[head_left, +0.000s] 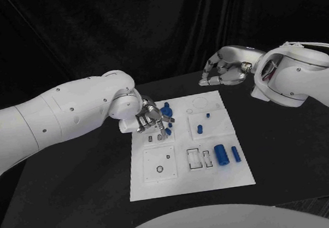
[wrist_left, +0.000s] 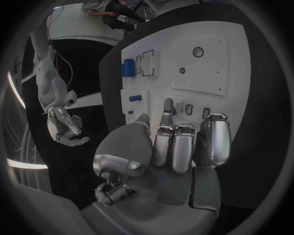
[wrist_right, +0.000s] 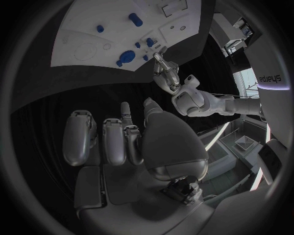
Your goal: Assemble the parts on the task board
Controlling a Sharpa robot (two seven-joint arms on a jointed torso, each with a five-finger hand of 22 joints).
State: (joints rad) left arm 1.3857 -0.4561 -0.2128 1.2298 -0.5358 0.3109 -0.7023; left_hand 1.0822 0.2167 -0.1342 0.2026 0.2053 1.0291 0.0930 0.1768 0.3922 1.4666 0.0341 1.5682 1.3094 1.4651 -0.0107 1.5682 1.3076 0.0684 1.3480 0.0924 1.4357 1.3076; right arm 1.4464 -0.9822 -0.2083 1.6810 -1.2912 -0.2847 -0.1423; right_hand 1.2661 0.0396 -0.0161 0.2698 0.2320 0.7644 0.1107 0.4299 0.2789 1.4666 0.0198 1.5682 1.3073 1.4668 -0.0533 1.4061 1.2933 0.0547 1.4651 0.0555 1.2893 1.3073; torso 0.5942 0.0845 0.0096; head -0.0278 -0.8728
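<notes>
On the black table (head_left: 76, 178), the left hand (head_left: 148, 117) pinches a blue part (head_left: 167, 126) at the board's (head_left: 192, 185) ten o'clock (a loose pinch could drop it), while the right hand (head_left: 224, 67), fingers curled empty, waits beyond one o'clock.

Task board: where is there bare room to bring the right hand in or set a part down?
On the task board, the near strip below the cutouts is bare. So is the black table to its right, below the right hand. It is crowded at the far left, where the left hand hovers over blue parts.
</notes>
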